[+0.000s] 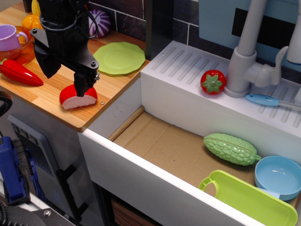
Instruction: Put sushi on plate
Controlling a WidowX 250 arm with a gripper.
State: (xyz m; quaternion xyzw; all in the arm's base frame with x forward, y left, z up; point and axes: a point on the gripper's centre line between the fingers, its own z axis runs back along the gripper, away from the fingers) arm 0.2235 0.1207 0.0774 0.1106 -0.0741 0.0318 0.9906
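View: the one camera, looking down across the counter and the sink beside it.
Gripper (86, 88): black, down over the sushi; its open fingers hover above it, not touching it.
Sushi (77, 98): red over white, lying on the wooden counter (51, 96) near its front edge; the upper part is covered by the gripper.
Plate (119, 58): flat, light green, behind and to the right of the sushi, apart from it, with bare wood between them; nothing lies on it.
Chili pepper (19, 73): left of the sushi, its left end cut off by the frame.
Purple cup (10, 37): far left behind the sushi, partly out of frame, in an orange bowl.
Onion (100, 22): purple and white, behind the sushi, partly hidden by the arm.
Edges: the counter ends just right of the sushi, where the white sink (155, 77) wall begins.
Sink: well right of the sushi, holding a green gourd (230, 148), a blue bowl (278, 176) and a lime tray (254, 200), its right end cut off.
Tomato (212, 81): on the ribbed ledge by the tap (244, 61).
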